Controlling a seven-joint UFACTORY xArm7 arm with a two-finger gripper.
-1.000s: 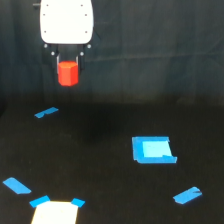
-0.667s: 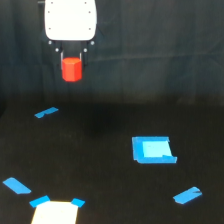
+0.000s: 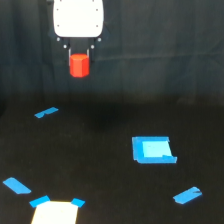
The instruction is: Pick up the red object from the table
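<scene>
The red object is a small red-orange cylinder held between my gripper's dark fingers, well above the black table. The gripper hangs from a white housing at the top of the exterior view, left of centre, and is shut on the red object. The object's upper part sits between the fingers; its lower part shows below them.
Blue tape strips lie on the table: one at the exterior view's left, one at lower left, one at lower right. A blue-edged square sits right of centre. A pale patch with blue corners is at the bottom edge.
The gripper, with the red object in it, has moved a little toward the exterior view's right and stayed high above the table.
</scene>
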